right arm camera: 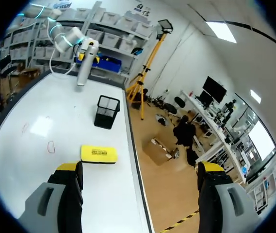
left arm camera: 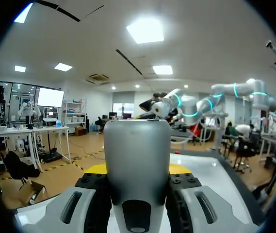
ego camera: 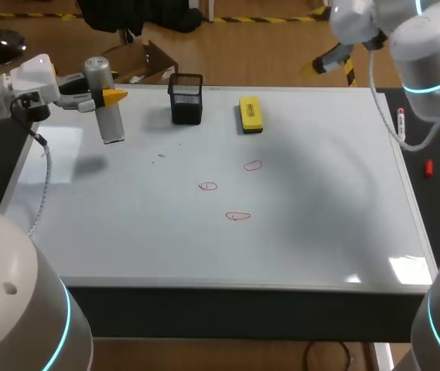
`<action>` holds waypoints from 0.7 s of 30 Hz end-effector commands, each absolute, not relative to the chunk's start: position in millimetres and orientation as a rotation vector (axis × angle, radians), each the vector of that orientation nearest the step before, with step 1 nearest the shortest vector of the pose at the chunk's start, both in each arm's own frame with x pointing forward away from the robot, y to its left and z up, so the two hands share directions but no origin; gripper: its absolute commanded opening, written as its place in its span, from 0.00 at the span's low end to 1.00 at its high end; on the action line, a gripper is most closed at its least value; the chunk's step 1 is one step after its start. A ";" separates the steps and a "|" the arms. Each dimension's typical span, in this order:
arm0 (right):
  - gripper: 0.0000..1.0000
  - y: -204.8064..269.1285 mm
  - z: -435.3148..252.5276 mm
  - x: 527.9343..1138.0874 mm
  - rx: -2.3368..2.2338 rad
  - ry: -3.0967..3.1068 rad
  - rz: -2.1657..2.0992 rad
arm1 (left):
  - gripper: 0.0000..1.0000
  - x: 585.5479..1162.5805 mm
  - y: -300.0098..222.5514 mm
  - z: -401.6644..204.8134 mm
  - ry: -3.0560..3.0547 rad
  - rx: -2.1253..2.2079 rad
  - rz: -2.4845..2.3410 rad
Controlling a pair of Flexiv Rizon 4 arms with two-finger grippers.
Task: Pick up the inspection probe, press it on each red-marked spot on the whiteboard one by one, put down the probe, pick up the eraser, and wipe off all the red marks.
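Note:
My left gripper (ego camera: pixel 105 97) is shut on the grey cylindrical probe (ego camera: pixel 107 108), which it holds roughly upright above the far left corner of the whiteboard (ego camera: pixel 320 232). In the left wrist view the probe (left arm camera: pixel 137 160) fills the gap between the fingers. Three red marks (ego camera: pixel 208 186) (ego camera: pixel 252 165) (ego camera: pixel 237 216) lie near the board's middle. The yellow eraser (ego camera: pixel 250 114) rests at the far edge. My right gripper (right arm camera: pixel 140 170) hangs open and empty over the far right corner, with the eraser (right arm camera: pixel 99 154) just ahead of one finger.
A black mesh cup (ego camera: pixel 186 98) stands between the probe and the eraser at the far edge. A marker (ego camera: pixel 401 124) and a red cap (ego camera: pixel 428 168) lie off the board's right rim. My right arm (ego camera: pixel 428 46) rises at the far right.

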State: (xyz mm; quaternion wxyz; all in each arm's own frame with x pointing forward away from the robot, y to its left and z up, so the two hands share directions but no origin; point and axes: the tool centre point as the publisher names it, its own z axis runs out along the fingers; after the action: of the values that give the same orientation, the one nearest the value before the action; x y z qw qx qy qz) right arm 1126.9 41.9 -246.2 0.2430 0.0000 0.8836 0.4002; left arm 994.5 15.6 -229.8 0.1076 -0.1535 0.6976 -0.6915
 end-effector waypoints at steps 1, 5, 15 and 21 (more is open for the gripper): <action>1.00 53.9 -253.4 1141.0 -0.398 2.661 0.967 | 0.00 993.2 14.9 -228.9 2.048 -0.454 -2.031; 1.00 58.9 -257.5 1144.0 -0.430 2.671 0.964 | 0.00 993.2 14.9 -228.9 2.048 -0.454 -2.031; 1.00 74.3 -265.2 1145.5 -0.619 2.698 0.857 | 0.00 993.2 14.9 -228.9 2.048 -0.454 -2.031; 1.00 88.8 -271.2 1141.4 -0.859 2.684 0.708 | 0.00 993.2 14.9 -228.9 2.048 -0.454 -2.031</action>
State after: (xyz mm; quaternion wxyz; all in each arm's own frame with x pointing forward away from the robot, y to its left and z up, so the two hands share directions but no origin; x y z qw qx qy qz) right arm 1139.9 81.6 -272.5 0.1935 -0.2575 0.9053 0.2769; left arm 994.4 15.5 -229.9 0.1077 -0.1536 0.6976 -0.6915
